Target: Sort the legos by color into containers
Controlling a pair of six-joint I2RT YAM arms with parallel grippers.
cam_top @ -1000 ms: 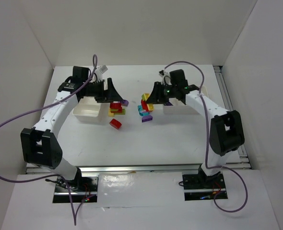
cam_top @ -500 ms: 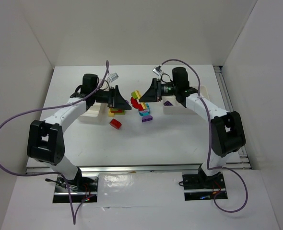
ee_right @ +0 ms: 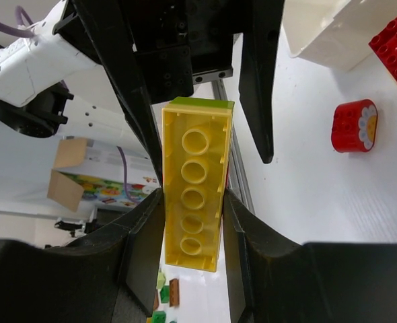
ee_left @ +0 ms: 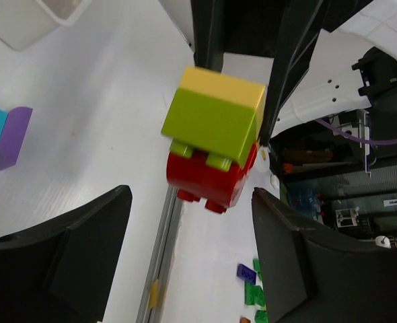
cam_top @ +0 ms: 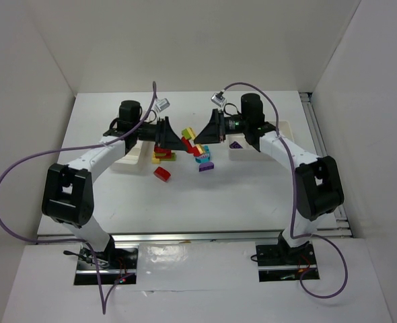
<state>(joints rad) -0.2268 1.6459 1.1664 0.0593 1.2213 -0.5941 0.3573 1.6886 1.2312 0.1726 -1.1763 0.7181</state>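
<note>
While my right jaws pinched the yellow-green-red lego stack (ee_left: 213, 138) above the desk (cam_top: 239, 195), my left jaws stood spread near its red end; I judged they should grip red squarely, then pull straight

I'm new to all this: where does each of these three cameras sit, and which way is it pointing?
Top external: above and behind the arms, looking down at the table; both arms show, left hand and right hand tips close together.
Left wrist: on the left arm, facing the right hand's brick stack; its own fingers show.
Right wrist: on the right arm, facing the left hand; its own fingers grip the stack.
Shared: both wrist views show that stack.
</note>
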